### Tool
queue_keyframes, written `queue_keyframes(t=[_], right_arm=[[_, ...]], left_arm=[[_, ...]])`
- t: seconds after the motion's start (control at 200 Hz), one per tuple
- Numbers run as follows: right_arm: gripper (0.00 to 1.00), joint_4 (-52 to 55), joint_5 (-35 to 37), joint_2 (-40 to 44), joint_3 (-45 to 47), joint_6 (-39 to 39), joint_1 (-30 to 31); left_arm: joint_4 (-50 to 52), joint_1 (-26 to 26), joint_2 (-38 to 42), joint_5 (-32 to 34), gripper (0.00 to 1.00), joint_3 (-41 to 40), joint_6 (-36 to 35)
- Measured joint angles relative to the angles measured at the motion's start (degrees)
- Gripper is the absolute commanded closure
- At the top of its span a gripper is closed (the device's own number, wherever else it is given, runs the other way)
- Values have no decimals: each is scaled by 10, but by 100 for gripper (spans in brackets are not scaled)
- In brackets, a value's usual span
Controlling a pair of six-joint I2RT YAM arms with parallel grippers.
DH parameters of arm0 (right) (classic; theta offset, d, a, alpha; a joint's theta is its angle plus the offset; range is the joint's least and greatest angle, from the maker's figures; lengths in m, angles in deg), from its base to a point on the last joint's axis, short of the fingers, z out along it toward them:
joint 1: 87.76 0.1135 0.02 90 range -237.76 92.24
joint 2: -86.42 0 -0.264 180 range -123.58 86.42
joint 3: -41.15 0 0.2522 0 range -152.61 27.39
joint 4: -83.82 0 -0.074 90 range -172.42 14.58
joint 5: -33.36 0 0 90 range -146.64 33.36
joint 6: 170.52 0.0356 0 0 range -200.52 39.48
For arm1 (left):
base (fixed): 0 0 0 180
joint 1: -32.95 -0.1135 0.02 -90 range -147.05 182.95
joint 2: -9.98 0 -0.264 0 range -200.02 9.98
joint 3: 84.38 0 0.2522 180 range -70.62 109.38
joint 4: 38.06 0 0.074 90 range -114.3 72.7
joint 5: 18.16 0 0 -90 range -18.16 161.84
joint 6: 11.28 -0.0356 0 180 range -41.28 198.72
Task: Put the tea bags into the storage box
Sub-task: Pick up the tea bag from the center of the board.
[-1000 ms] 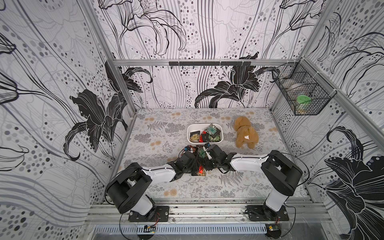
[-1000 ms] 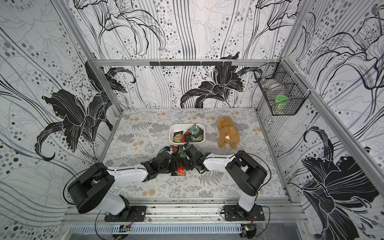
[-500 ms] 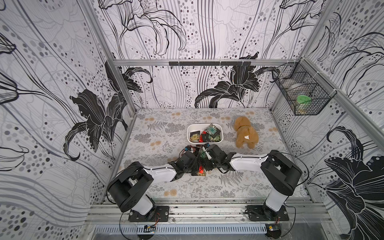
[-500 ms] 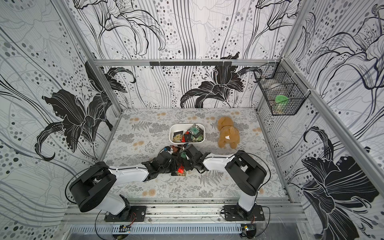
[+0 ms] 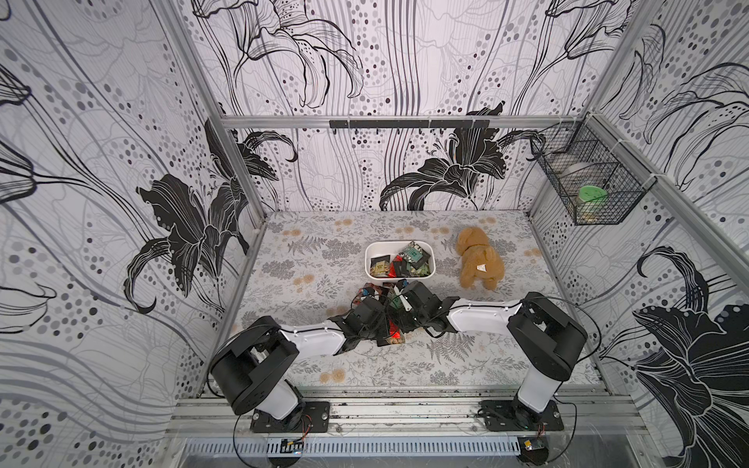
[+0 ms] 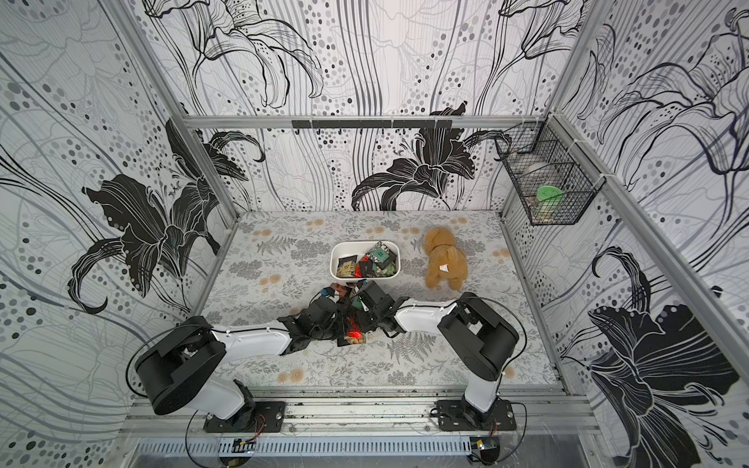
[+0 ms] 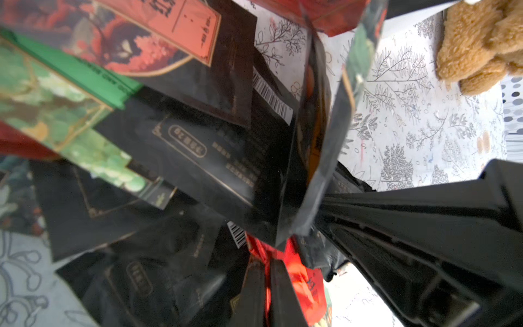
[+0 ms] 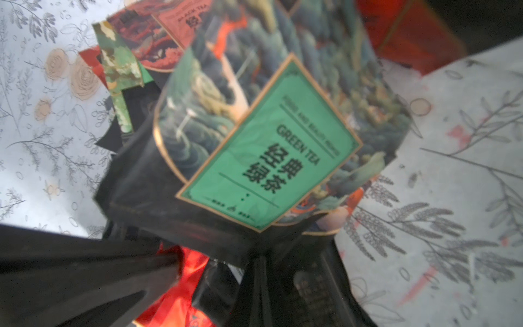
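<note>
The white storage box (image 5: pixel 368 263) (image 6: pixel 333 263) holds several tea bags (image 5: pixel 410 259). More tea bags (image 5: pixel 375 291) (image 6: pixel 339 290) lie in a loose heap just in front of it, where both grippers meet. In the left wrist view my left gripper (image 7: pixel 267 262) is shut on the edge of a red tea bag (image 7: pixel 300 271). In the right wrist view my right gripper (image 8: pixel 261 259) is shut on the black edge of a green-labelled tea bag (image 8: pixel 268 150), which stands tilted above the heap. In both top views the fingertips are hidden among the sachets and wrists.
A tan plush toy (image 5: pixel 478 259) (image 6: pixel 444 261) lies to the right of the box. A black wire basket (image 5: pixel 587 182) hangs on the right wall. The two wrists nearly touch over the heap; the right gripper's body (image 7: pixel 424 232) fills part of the left wrist view.
My left gripper's jaws have closed on the red tea bag. Both arms stay almost where they were, and the right gripper keeps its hold.
</note>
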Motion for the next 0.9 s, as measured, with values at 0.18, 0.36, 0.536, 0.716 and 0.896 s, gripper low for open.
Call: queue_keyframes(t=[0.18, 0.36, 0.536, 0.716, 0.896], right_arm=[[92, -11, -12, 23, 17, -1, 5], [91, -35, -14, 78, 55, -2, 6], [90, -67, 0, 143, 93, -2, 6], [88, -88, 50, 205, 130, 0, 6], [86, -71, 154, 231, 143, 25, 6]], left_arm=[[36, 2, 32, 0, 100, -2, 4], [78, 3, 70, 9, 100, -5, 7], [126, 3, 125, 18, 100, -6, 9], [196, 3, 201, 39, 100, -5, 12], [293, 3, 263, 78, 100, 26, 15]])
